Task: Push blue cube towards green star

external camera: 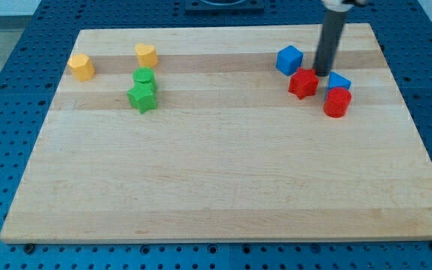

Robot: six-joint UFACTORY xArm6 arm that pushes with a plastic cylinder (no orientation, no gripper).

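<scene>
The blue cube (289,59) sits near the view's top right on the wooden board (216,172). The green star (142,97) lies at the upper left, touching a green cylinder (144,77) just above it. My tip (323,72) is down on the board to the right of the blue cube, a short gap away, just above the red star (303,83) and left of a second blue block (339,81).
A red cylinder (337,102) sits below the second blue block. A yellow heart-like block (146,54) and an orange-yellow block (82,67) lie at the upper left. Blue pegboard table (6,112) surrounds the board.
</scene>
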